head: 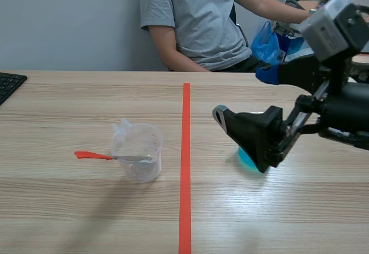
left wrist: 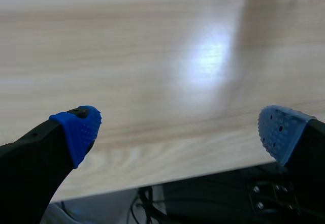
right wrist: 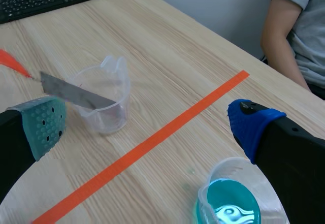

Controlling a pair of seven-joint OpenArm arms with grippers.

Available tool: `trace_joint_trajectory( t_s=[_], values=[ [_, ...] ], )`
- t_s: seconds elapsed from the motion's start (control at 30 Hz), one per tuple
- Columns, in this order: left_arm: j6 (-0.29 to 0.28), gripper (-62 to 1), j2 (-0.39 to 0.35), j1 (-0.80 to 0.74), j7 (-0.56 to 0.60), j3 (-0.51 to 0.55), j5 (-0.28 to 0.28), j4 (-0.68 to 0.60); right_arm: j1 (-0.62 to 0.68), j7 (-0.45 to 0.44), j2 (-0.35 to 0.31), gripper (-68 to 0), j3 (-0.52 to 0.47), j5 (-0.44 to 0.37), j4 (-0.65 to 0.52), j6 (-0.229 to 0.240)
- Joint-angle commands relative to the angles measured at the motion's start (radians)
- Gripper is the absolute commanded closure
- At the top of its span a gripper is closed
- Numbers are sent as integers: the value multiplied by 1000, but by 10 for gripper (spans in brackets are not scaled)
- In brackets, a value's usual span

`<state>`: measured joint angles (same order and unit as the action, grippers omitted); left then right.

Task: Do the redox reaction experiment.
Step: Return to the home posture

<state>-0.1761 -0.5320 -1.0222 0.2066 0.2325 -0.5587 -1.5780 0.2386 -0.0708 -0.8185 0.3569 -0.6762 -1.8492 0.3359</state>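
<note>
My left gripper (left wrist: 179, 130) hangs over the near edge of the table (left wrist: 152, 56), jaws apart and empty; it is on the move. My right gripper (right wrist: 147, 125), jaws wide, is near the beaker of blue liquid (right wrist: 228, 209), not lined up to grasp. Across the tape line (head: 185, 167), a red-handled metal strip (right wrist: 76, 94) rests in the clear measuring cup (head: 137, 152), presumably awaiting the solution.
</note>
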Motion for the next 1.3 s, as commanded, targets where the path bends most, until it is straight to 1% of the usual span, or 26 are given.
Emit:
trace_joint_trajectory(
  t_s=[0.0, 0.07, 0.13, 0.23, 0.33, 0.47, 0.57, 0.63, 0.7, 0.8, 1.0, 1.27],
  values=[
    [-11, -623, 5, -15, 17, 24, -2, -69, 43, -34, -31, -679, -35, -30, -28, -8],
    [-26, -623, 5, -30, 17, 60, 2, -122, 119, -49, -67, -679, -75, -56, -69, -9],
    [-29, -623, 5, -40, 9, 91, 3, -177, 193, -64, -103, -679, -115, -79, -106, -16],
    [-31, -623, 5, -44, -14, 127, 24, -253, 295, -78, -141, -679, -185, -109, -151, -39],
    [-36, -623, 5, -44, -58, 143, 34, -328, 389, -78, -160, -679, -273, -115, -185, -57],
    [-46, -623, 21, -41, -77, 144, 60, -404, 478, -78, -164, -679, -374, -118, -204, -60],
    [-70, -623, 54, -29, -87, 144, 111, -444, 493, -62, -164, -679, -417, -118, -204, -60],
    [-87, -623, 78, -9, -130, 144, 133, -463, 493, -52, -164, -679, -431, -117, -204, -60],
    [-96, -623, 98, 12, -169, 144, 134, -473, 493, -43, -164, -679, -436, -117, -204, -60],
    [-111, -623, 103, 37, -208, 144, 134, -474, 493, -26, -164, -679, -436, -117, -204, -60],
    [-112, -623, 102, 40, -204, 144, 134, -474, 493, -19, -151, -679, -436, -117, -204, -59],
    [-111, -623, 102, 45, -204, 144, 134, -474, 493, -13, -151, -679, -436, -117, -204, -59]
  ],
)
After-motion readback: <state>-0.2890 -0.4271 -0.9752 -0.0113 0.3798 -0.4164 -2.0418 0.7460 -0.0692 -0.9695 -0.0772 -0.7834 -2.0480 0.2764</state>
